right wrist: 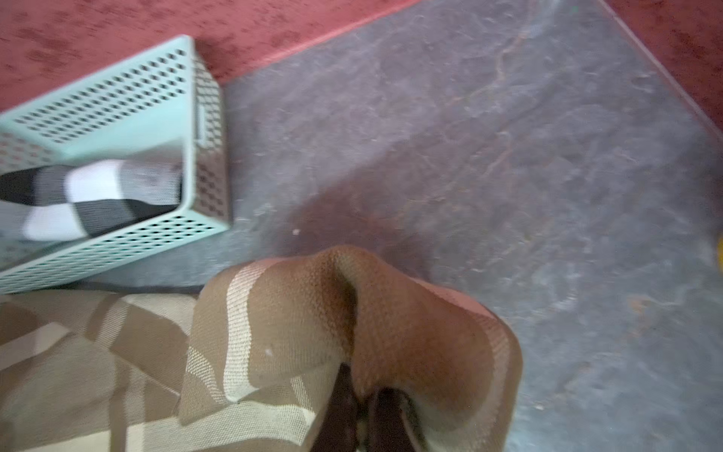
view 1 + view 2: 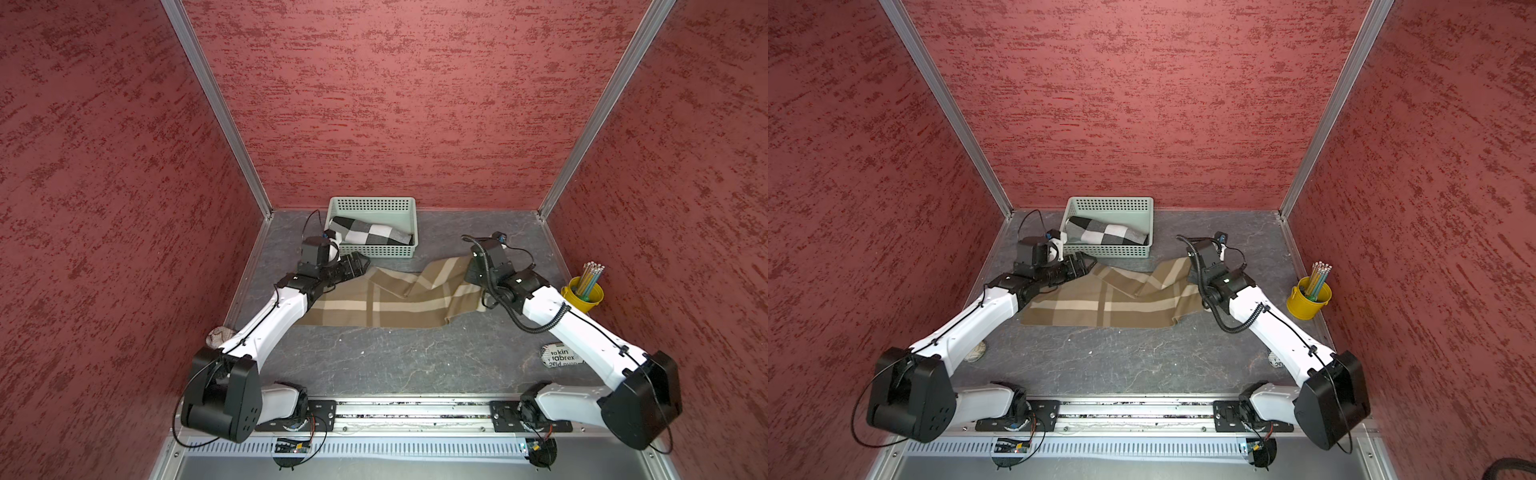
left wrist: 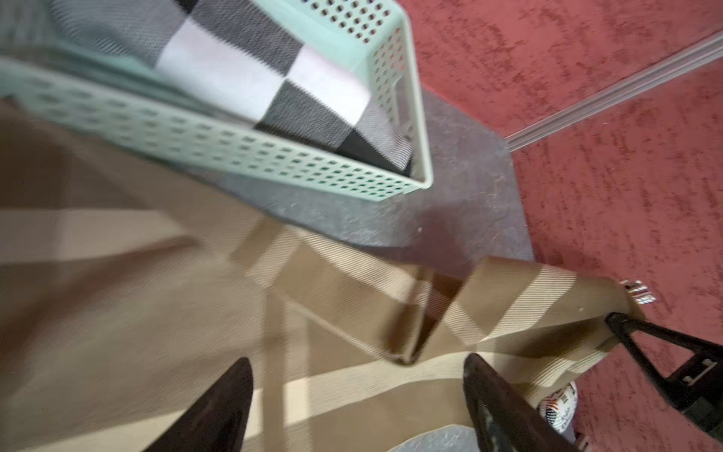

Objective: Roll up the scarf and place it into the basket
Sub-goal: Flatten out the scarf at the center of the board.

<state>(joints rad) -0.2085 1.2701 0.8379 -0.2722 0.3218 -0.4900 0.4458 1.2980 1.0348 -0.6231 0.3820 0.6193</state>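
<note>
right gripper (image 1: pixel 364 395) pinches the scarf (image 2: pixel 374 303) at one end, fingers pressed on cloth; left gripper (image 3: pixel 358 360) spread wide over the other end, holding nothing. scarf unrolled, long axis running fingers to fingers — basket (image 2: pixel 372 249) just beyond, nearer the left fingers. table (image 2: pixel 395 361) grey, flat; checked roll (image 2: pixel 365 232) takes part of the basket.

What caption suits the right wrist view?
Right gripper pinching a fold of the tan plaid woven scarf near the pale mint-green perforated plastic basket, which holds a rolled black-and-white checked cloth.

The tan plaid scarf (image 2: pixel 374 305) lies unrolled, rumpled, beside the mint-green basket (image 2: pixel 380 250) holding a checked roll (image 2: pixel 370 230).
</note>
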